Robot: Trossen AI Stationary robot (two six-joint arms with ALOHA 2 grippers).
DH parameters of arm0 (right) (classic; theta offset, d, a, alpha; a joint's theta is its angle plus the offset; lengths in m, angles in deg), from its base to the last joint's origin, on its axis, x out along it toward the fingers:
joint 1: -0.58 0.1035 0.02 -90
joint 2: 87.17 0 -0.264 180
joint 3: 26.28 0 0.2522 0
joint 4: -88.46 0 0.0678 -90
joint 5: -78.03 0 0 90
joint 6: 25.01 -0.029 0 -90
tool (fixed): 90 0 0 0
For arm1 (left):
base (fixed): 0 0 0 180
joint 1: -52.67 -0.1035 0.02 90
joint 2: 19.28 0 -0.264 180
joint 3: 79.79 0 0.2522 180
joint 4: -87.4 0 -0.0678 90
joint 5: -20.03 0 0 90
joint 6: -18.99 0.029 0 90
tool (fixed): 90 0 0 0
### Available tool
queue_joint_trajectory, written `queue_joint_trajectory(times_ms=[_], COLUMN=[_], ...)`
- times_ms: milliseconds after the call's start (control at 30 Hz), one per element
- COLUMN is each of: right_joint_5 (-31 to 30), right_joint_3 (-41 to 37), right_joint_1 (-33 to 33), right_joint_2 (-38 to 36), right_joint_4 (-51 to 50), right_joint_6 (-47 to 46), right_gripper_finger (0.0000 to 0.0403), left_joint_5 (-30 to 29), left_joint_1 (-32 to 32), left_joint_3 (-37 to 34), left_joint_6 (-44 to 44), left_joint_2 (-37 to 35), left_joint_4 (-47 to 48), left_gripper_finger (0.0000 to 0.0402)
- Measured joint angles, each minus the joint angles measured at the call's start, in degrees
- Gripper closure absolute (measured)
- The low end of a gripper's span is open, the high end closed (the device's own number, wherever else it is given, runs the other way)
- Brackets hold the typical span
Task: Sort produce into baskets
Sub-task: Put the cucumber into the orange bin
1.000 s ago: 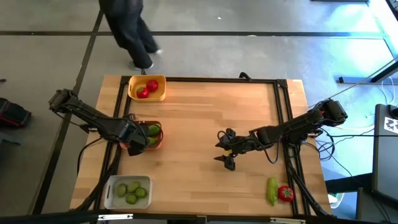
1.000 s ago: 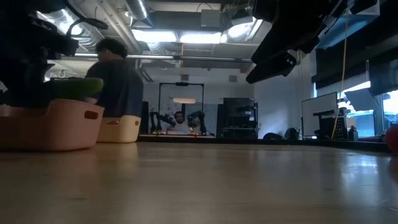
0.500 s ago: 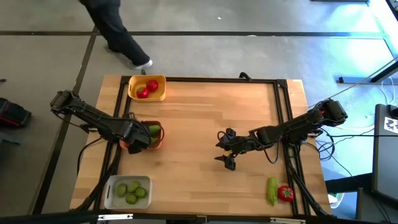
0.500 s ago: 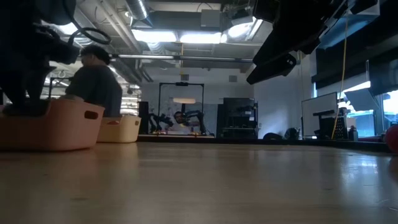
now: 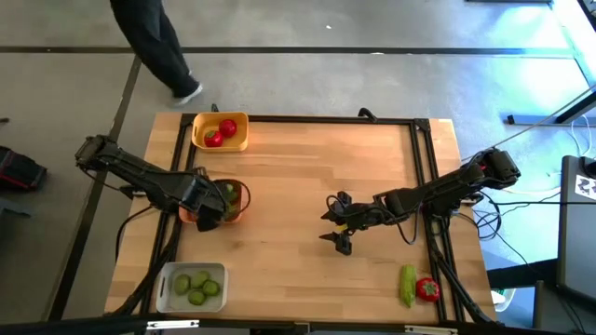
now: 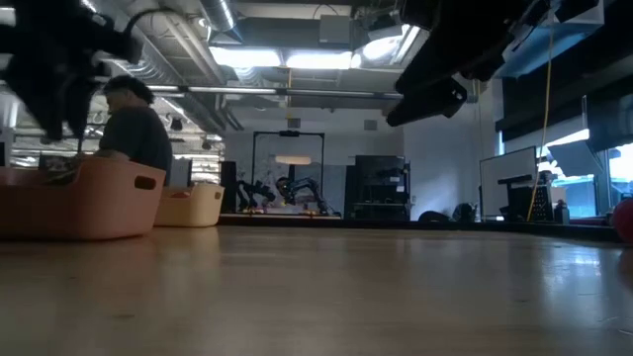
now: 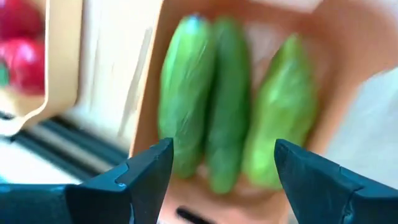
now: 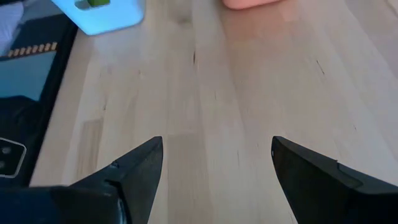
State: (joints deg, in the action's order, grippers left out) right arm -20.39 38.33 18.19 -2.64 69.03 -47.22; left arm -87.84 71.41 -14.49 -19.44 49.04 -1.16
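The left arm reaches in from the left side with its bent wrist and its left gripper (image 5: 212, 207) open and empty, while the right arm stretches toward the middle with the right gripper (image 5: 339, 223) open wide and empty.

A light wooden table (image 5: 307, 177) with a black frame along its edges carries three baskets down one side. The orange basket (image 5: 228, 201) sits in the middle of that row, the yellow basket (image 5: 221, 131) beyond it towards the far edge, the white-grey basket (image 5: 191, 286) on its near side. Well apart from the orange basket, at the opposite near corner, a green cucumber (image 5: 407, 285) and a red tomato (image 5: 427, 289) lie touching.
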Motion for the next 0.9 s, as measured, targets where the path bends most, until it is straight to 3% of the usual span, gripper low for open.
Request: queue_joint_trajectory(times_ms=[233, 533, 900], right_joint_5=[1.9, 3.1, 4.0], right_joint_3=[0.3, 3.7, 3.7], right_joint_1=[0.1, 7.1, 23.6], right_joint_2=[-1.3, -6.0, -6.4], right_joint_4=[-2.3, -22.0, -33.3], right_joint_6=[-1.5, -13.3, -46.6], right_gripper_finger=[0.0114, 0.0114, 0.0114], left_joint_5=[-0.2, -1.2, -1.4], left_joint_1=[0.0, 0.4, 0.3], left_joint_3=[3.3, 0.6, -1.3], left_joint_6=[4.6, 14.7, 14.6], left_joint_2=[0.0, 0.8, 0.8], left_joint_4=[-16.8, -45.2, -50.1], left_gripper_finger=[0.0128, 0.0128, 0.0127])
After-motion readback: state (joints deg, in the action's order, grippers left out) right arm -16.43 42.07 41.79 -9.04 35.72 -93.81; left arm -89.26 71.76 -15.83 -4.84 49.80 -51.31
